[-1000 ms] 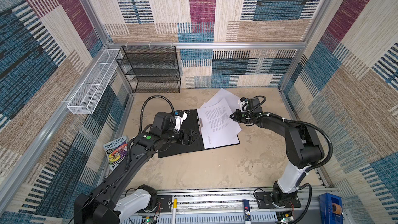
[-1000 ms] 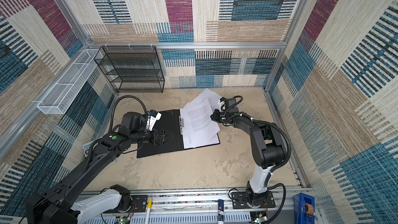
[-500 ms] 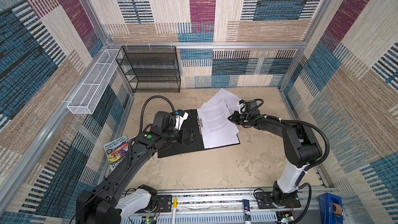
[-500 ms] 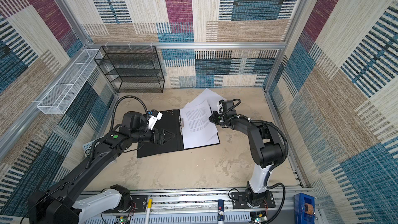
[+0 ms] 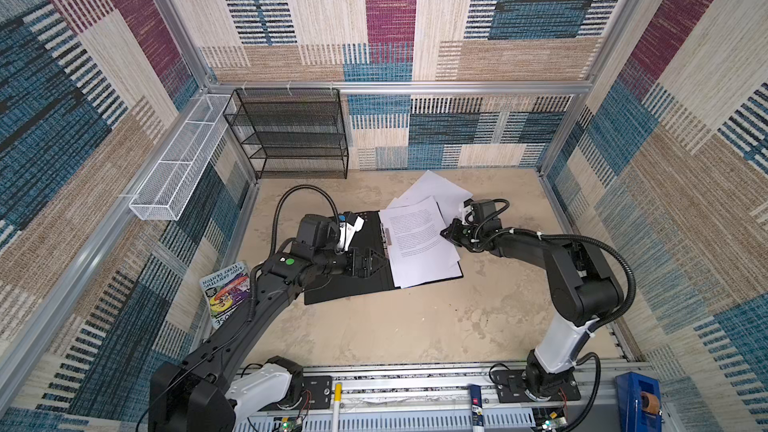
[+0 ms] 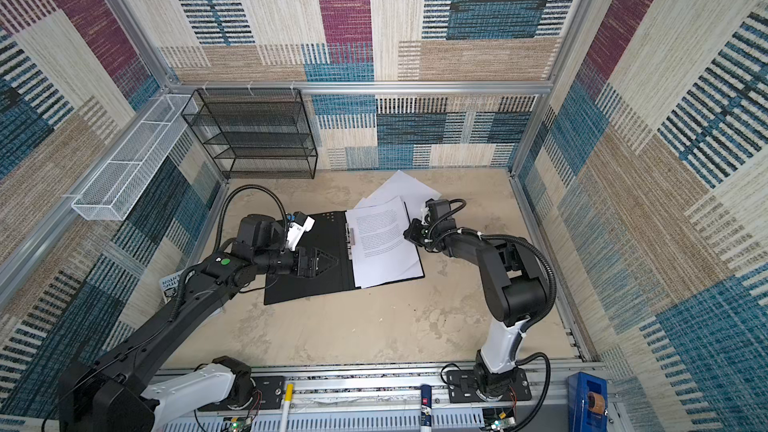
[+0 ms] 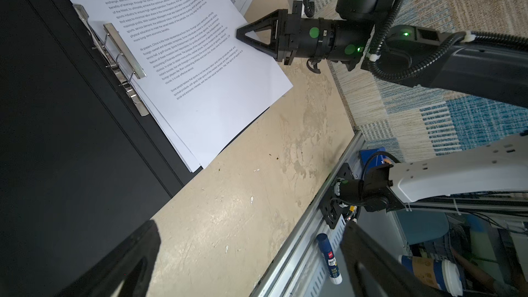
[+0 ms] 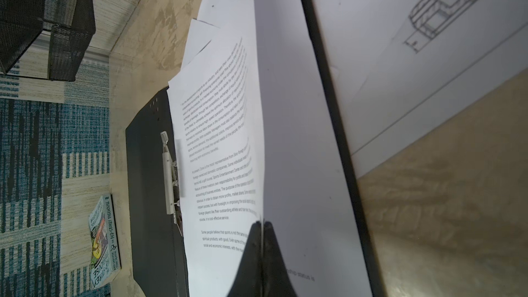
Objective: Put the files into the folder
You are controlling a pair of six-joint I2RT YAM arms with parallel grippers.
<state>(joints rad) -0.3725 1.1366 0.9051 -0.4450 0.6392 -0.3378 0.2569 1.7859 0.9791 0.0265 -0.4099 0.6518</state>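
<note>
Right gripper: jaws are clamped on the 3 o'clock edge of the top printed sheet, which is bowed upward there.

Left gripper: jaws are spread wide and nothing is held. It is positioned over the bare black left cover of the folder, at 9 o'clock of the metal spine clip.

The folder is laid open on the table. The files are stacked on its right half, at 3 o'clock of the clip.

More loose sheets are noted on the table at 1 o'clock of the folder. A paperback book is noted at 8 o'clock.
</note>
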